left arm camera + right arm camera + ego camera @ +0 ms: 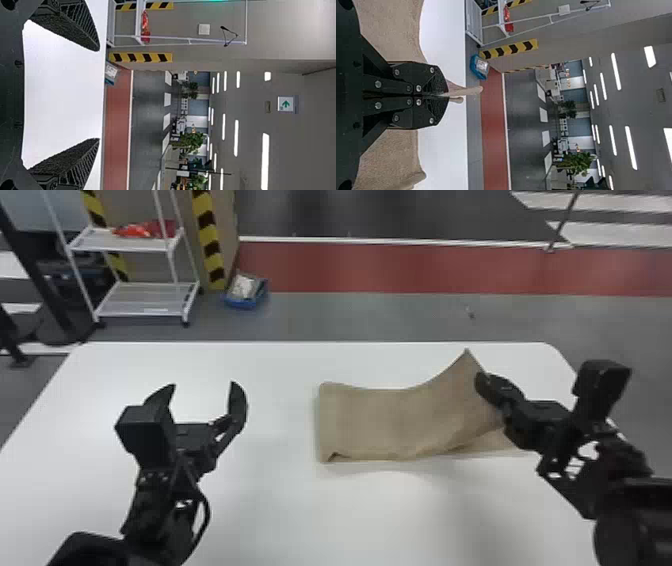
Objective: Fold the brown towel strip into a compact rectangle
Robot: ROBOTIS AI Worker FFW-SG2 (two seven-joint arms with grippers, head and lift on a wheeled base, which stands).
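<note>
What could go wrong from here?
The right hand pinches the towel by a raised edge, so it may slip out. Nothing pins the towel's left end, and the left hand is open off to its side, so a pull could drag the whole strip. The puckered near left corner might leave the fold uneven.

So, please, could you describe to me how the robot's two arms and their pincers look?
Both are black and jointed. The left arm has a thin black cable looping beside it; the right arm ends in a boxy black block. The left pincer has tapering black fingers with ribbed surfaces; the right pincer shows round silver screw heads.
</note>
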